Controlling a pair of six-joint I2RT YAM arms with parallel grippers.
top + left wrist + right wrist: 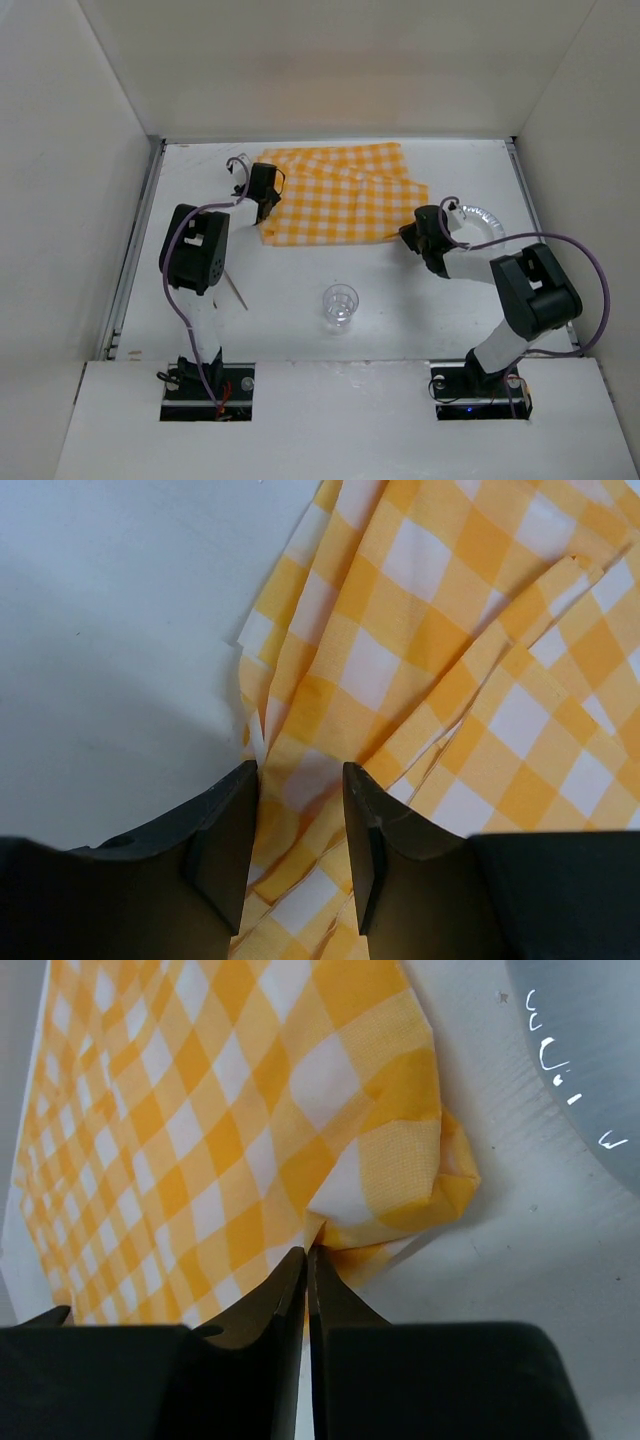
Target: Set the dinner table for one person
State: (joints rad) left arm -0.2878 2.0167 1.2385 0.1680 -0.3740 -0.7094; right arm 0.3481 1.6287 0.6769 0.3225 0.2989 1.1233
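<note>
The orange-and-white checked cloth [340, 195] lies rumpled on the far middle of the white dinner table [400, 300]. My left gripper [266, 208] is at the cloth's left edge. In the left wrist view it [300, 770] is open, with its jaws straddling folds of the cloth [450, 630]. My right gripper [408, 235] is at the cloth's near right corner. In the right wrist view it [307, 1252] is shut on the bunched edge of the cloth [200, 1140].
A clear plastic cup [340, 305] stands upright at the near middle. A shiny grey plate [485, 217] lies just right of the right gripper, partly behind the arm, and shows in the right wrist view [590, 1060]. A thin utensil [236, 288] lies by the left arm. Metal rails line the side edges.
</note>
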